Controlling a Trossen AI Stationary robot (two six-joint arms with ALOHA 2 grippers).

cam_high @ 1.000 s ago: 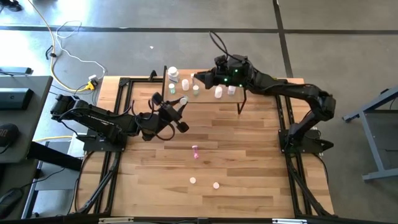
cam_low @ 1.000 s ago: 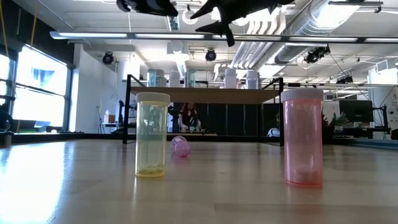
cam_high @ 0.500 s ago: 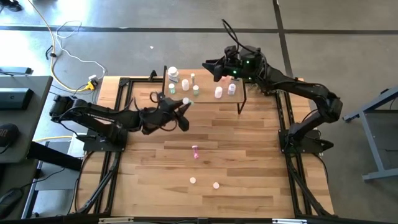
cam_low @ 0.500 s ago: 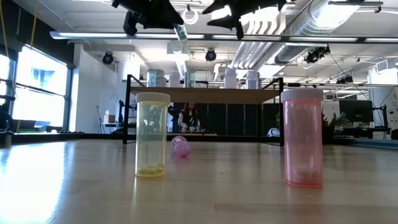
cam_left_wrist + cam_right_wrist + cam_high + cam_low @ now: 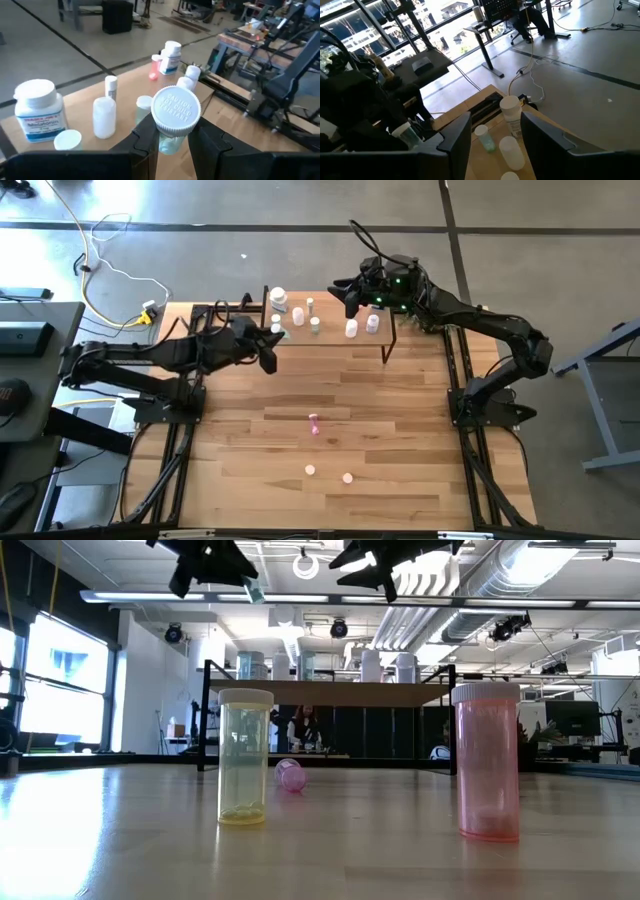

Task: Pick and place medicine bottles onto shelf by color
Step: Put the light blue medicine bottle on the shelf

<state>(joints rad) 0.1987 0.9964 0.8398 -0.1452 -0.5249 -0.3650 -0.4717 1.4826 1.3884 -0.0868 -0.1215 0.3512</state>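
The white cap [image 5: 176, 111] of the bottle held right in front of the left wrist camera has raised words, "CAUTION" and "CHILD RESISTANT". The label on the wide white jar [image 5: 39, 109] has a line starting with "TRADER", and the line below it reads "Melatonin".

A light wooden tabletop [image 5: 330, 390] carries the shelf [image 5: 330, 332] at its far edge, with several white and green bottles [image 5: 350, 329] standing on it. Nearer, a small pink bottle [image 5: 314, 422] lies on the tabletop, and a yellow bottle [image 5: 245, 757] and a taller pink bottle [image 5: 487, 761] stand upright.

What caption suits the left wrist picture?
Left gripper holds a green white-capped bottle near the shelf.
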